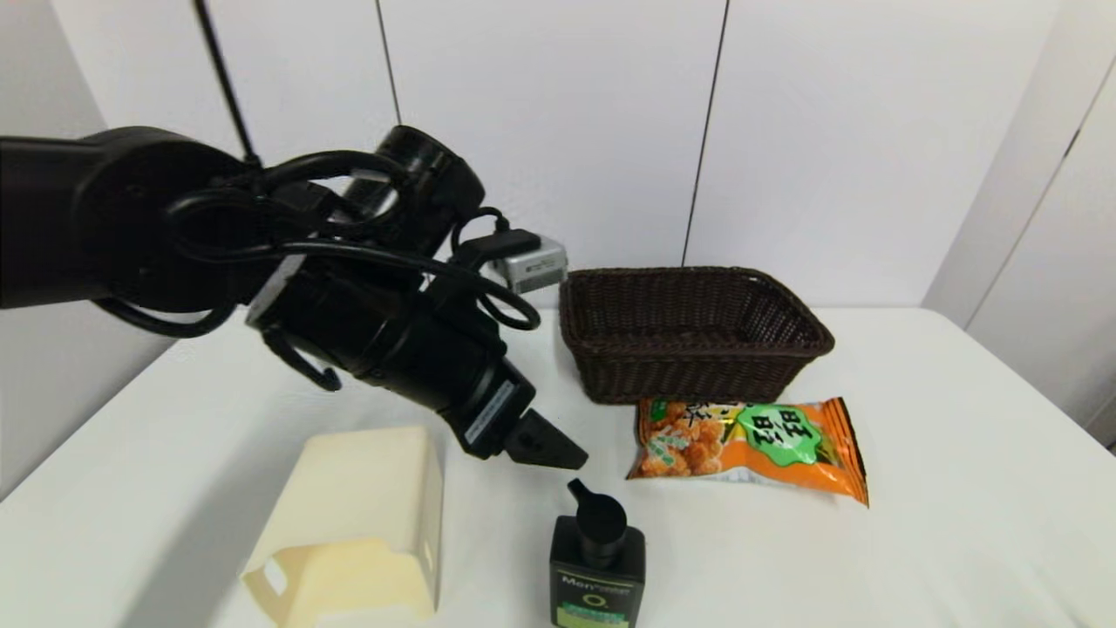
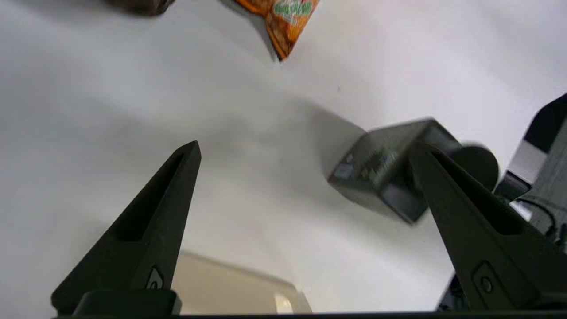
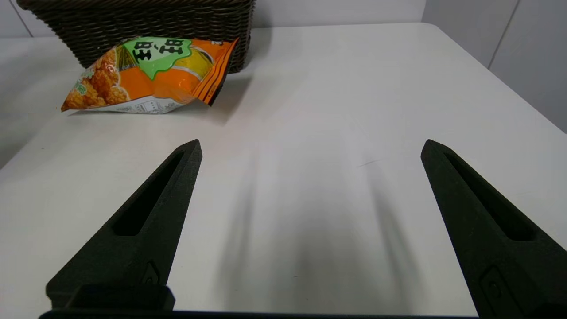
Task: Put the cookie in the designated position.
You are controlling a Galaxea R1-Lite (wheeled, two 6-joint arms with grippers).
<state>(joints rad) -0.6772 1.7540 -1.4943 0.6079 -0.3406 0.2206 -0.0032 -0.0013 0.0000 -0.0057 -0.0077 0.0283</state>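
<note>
The cookie (image 1: 750,440) is a flat orange foil bag with a green label, lying on the white table just in front of the dark woven basket (image 1: 689,331). My left gripper (image 1: 547,447) hovers to its left, above the black pump bottle (image 1: 597,558), apart from the bag. In the left wrist view the left gripper (image 2: 305,146) is open and empty, with a corner of the cookie (image 2: 288,22) far off. The right gripper (image 3: 311,141) is open and empty, low over bare table, the cookie (image 3: 146,73) ahead. No mark shows the designated position.
A cream plastic box (image 1: 357,523) lies on its side at the front left, close under the left arm. The pump bottle (image 2: 385,177) sits near one left finger. The basket (image 3: 133,17) holds nothing visible. Bare tabletop (image 1: 959,488) stretches right of the bag.
</note>
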